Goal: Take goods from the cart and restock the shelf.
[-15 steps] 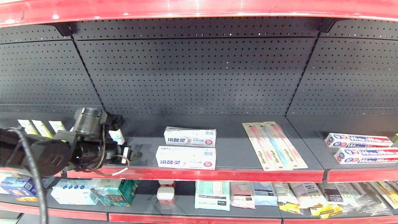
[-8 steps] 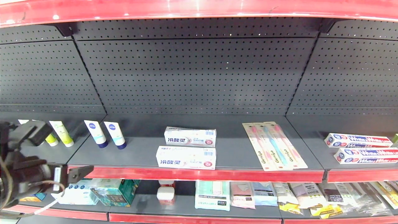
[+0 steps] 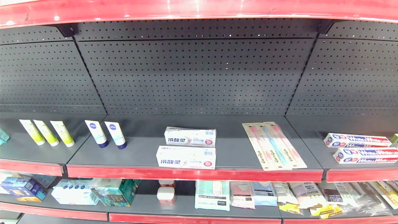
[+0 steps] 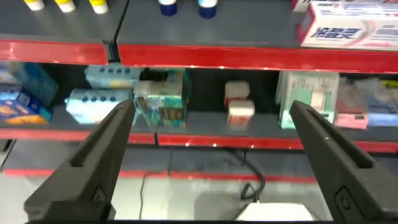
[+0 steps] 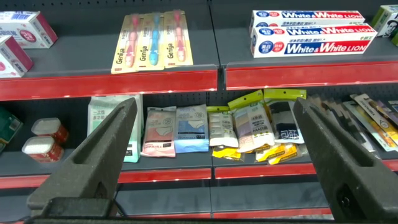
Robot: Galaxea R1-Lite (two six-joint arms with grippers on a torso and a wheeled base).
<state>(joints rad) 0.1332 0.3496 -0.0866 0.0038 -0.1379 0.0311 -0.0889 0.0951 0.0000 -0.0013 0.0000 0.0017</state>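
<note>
1. The shelf (image 3: 146, 149) is carrying two white toothpaste boxes (image 3: 186, 157), which are lying flat, one behind the other, near its red front lip
2. To the left of the white toothpaste boxes, two blue-capped tubes (image 3: 107, 134) are standing cap down, and three green tubes (image 3: 46, 133) are standing the same way farther left
3. To their right, three toothbrush packs (image 3: 275, 145) are lying flat and overlapping, with two red-and-blue toothpaste boxes (image 3: 357, 146) lying beyond those
4. The left gripper (image 4: 212, 106) is hanging in front of the shelving, lower than the white toothpaste boxes and to their left, its fingers (image 4: 93, 162) standing wide apart
5. The right gripper (image 5: 214, 102) is hanging lower than those boxes and to their right, under the toothbrush packs, its fingers (image 5: 93, 162) likewise standing wide apart
6. Below those boxes, the lower tier (image 3: 186, 214) is holding two small jars (image 3: 165, 193) and flat packets (image 3: 242, 194)
</note>
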